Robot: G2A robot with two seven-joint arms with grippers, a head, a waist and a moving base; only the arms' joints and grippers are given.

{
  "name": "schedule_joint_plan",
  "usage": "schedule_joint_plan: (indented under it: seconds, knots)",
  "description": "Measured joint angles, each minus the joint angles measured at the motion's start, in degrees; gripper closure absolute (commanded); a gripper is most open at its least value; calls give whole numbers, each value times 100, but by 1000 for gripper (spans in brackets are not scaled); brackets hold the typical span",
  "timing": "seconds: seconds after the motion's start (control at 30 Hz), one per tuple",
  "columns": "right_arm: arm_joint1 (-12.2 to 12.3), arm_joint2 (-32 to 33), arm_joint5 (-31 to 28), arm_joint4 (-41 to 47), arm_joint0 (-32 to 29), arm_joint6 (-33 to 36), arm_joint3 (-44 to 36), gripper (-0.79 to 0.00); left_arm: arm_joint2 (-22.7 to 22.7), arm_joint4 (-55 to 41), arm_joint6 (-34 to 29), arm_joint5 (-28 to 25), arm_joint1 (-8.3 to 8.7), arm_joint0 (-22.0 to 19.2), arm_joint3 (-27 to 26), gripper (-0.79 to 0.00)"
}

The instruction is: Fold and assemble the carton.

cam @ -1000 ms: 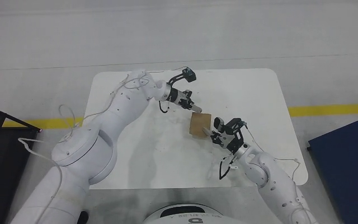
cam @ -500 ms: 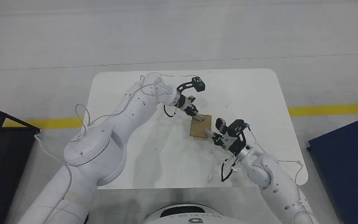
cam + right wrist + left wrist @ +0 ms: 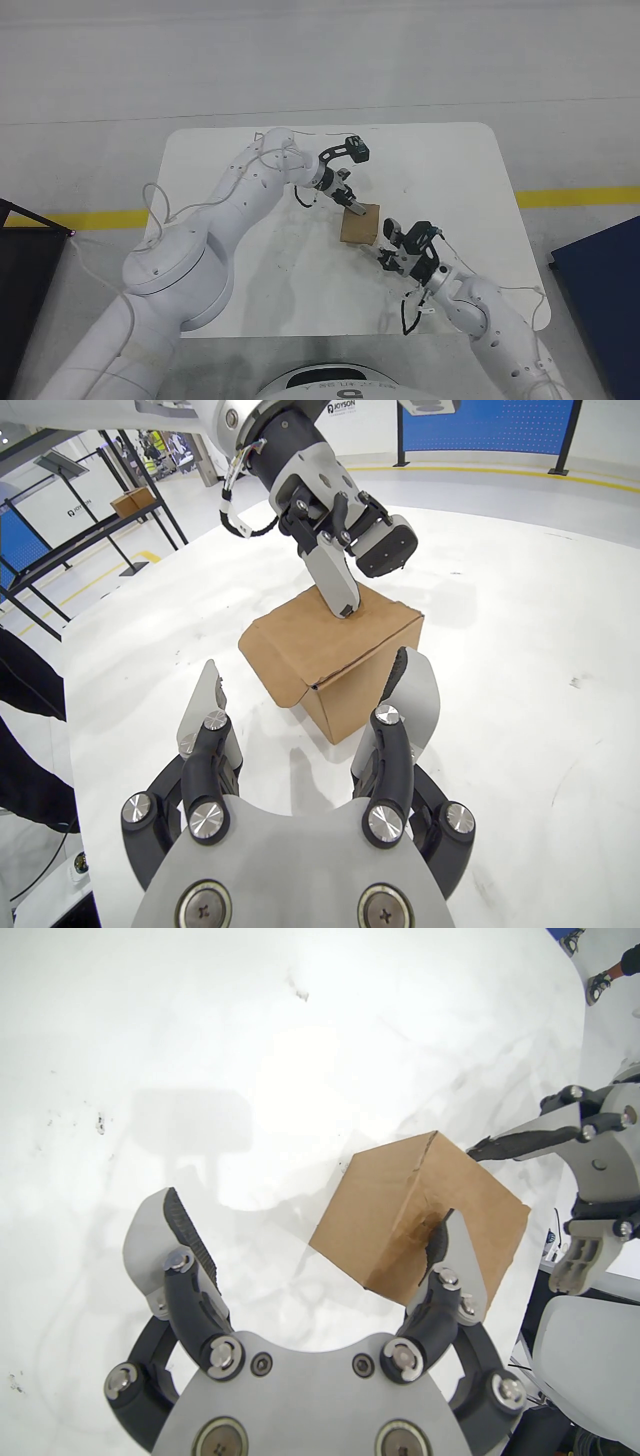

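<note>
Top view: the carton point(image 3: 359, 223) stands on the desk point(image 3: 250, 180), between the left end effector point(image 3: 349, 203) and the right end effector point(image 3: 383, 248). Left wrist view: the left end effector is spread open, with one fingertip on the carton top. Right wrist view: the right end effector is released, its fingers flanking a carton corner.

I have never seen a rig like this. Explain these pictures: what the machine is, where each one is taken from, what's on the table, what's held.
This is a two-armed robot working at a white table. The top view looks down from above its arms. The other two pictures come from a camera on each wrist, so each shows its own two-fingered gripper up close. On the table stands one brown carton, which looks closed on top. The left gripper is open, with one finger pressing on the carton's top. The right gripper is open too, its fingers at a corner of the carton. Neither clamps anything.
</note>
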Motion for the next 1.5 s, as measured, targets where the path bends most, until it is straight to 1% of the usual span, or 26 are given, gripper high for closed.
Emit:
schedule_joint_plan:
  seconds: [0.2, 0.37, 0.4, 0.53, 0.7, 0.73, 0.8, 0.9, 0.97, 1.07, 1.1, 1.13, 1.17, 1.2, 1.27, 1.37, 1.47, 1.5]
  knots:
    - [-35, -179, 363, -359, 118, -96, 27, -443, -24, 74, 20, -77, -50, -5, 67, -785]
    - [-52, -291, 476, -520, 182, -140, 90, -357, -48, 116, 27, -102, -83, 3, 114, -785]
    - [-51, -278, 490, -517, 179, -165, 106, -320, -56, 122, 26, -108, -91, 3, 128, -785]
    - [-30, -133, 494, -461, 119, -254, 116, -286, -88, 131, 24, -135, -109, 6, 178, -785]
    - [3, 72, 524, -464, -3, -309, 56, -280, -130, 136, 14, -186, -127, 2, 224, -785]
    - [7, 102, 534, -465, -21, -315, 44, -286, -138, 137, 9, -199, -130, 0, 230, -785]
    - [16, 164, 555, -465, -63, -337, 5, -323, -161, 127, -1, -227, -135, -9, 249, -785]
    - [30, 255, 548, -446, -128, -375, -75, -345, -215, 78, 3, -279, -131, -48, 317, -785]
    - [39, 317, 550, -445, -177, -402, -142, -354, -278, -9, 21, -336, -113, -94, 411, -785]
    - [56, 432, 530, -435, -267, -435, -281, -388, -416, -219, 34, -479, -59, -206, 616, -785]
    - [63, 478, 509, -424, -304, -444, -344, -446, -473, -303, 37, -539, -30, -257, 697, -785]
    - [69, 513, 486, -412, -331, -450, -398, -536, -519, -373, 46, -587, -6, -300, 761, -785]
    - [75, 549, 459, -397, -359, -456, -457, -748, -571, -453, 60, -644, 22, -345, 830, -785]
    - [82, 599, 418, -370, -396, -458, -537, -785, -644, -570, 77, -731, 63, -405, 925, -785]
    - [93, 670, 359, -305, -448, -437, -655, -785, -763, -772, 118, -828, 134, -492, 1062, -785]
    - [98, 709, 320, -224, -477, -397, -718, -785, -970, -1138, 118, -835, 284, -590, 1185, -785]
    - [97, 705, 323, -232, -474, -397, -712, -785, -1240, -1642, 36, -831, 504, -619, 1201, -785]
    - [97, 705, 323, -232, -474, -398, -711, -785, -1363, -1873, -22, -831, 614, -603, 1149, -785]
